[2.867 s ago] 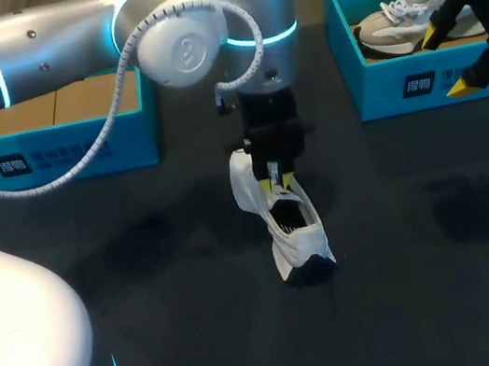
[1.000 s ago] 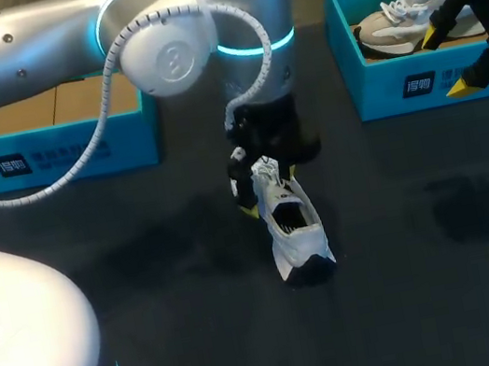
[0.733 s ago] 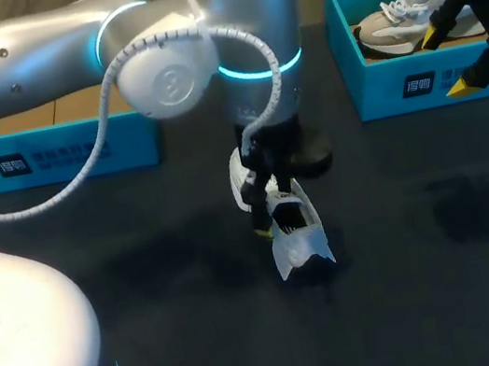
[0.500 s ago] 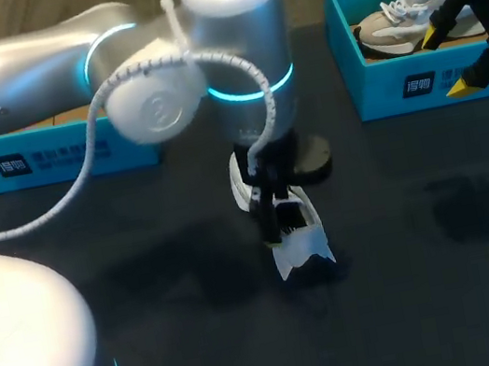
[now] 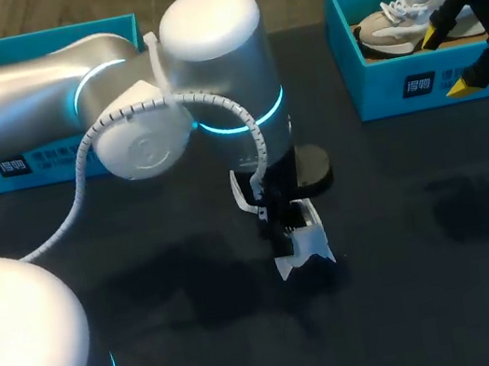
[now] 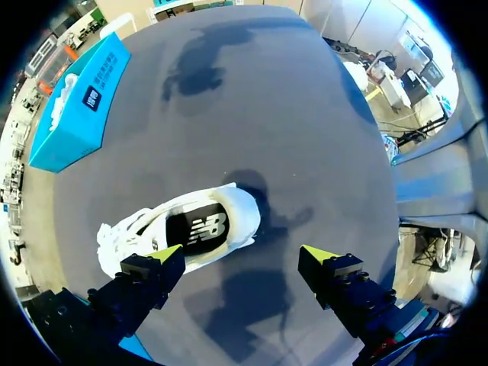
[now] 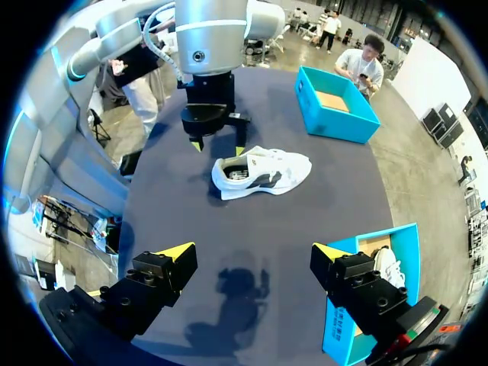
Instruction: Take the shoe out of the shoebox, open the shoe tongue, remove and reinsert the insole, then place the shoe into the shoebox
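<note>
A white shoe with a black insole lies on the dark table near its middle. My left gripper hangs right above it, mostly hidden under its own wrist. In the left wrist view the left gripper is open and holds nothing, and the shoe lies below, beside one fingertip. My right gripper stands open above the right shoebox, far from the shoe. Its fingers are wide apart and empty.
The right shoebox holds a second, beige shoe. An empty blue shoebox stands at the back left, partly behind my left arm. Bare dark table surrounds the white shoe.
My left arm has swung round and its gripper has moved along the shoe from the laces end toward the opening. The shoe and the right arm have stayed in place.
</note>
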Controlling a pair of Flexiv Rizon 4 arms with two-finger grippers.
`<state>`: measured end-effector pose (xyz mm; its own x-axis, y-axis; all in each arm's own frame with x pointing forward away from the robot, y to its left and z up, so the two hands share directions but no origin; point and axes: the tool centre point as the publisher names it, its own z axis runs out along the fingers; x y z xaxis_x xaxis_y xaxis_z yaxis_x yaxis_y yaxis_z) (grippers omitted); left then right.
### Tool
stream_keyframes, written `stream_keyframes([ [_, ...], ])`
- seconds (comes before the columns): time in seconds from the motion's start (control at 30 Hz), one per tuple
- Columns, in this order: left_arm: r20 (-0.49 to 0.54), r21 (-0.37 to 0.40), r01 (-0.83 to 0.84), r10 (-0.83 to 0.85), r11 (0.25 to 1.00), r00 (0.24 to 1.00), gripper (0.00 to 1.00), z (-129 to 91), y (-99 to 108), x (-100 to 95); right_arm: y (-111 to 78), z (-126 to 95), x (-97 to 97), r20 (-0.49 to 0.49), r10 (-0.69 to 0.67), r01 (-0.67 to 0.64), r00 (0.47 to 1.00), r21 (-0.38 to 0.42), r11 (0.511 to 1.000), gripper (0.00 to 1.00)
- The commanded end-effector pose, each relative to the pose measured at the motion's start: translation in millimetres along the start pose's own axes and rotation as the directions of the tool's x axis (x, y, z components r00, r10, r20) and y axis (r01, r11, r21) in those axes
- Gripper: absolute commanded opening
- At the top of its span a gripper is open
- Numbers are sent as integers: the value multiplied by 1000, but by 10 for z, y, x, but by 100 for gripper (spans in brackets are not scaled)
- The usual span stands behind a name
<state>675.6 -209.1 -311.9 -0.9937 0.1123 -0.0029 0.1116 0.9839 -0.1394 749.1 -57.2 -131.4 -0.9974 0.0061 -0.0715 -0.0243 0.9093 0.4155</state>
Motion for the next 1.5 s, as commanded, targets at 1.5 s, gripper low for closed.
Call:
stream_keyframes([
  [1.5,-19,-130,221,-226,966,974,100,597,-311,131,4,4,-21,-4,0,0,1000,2,1000,100],
])
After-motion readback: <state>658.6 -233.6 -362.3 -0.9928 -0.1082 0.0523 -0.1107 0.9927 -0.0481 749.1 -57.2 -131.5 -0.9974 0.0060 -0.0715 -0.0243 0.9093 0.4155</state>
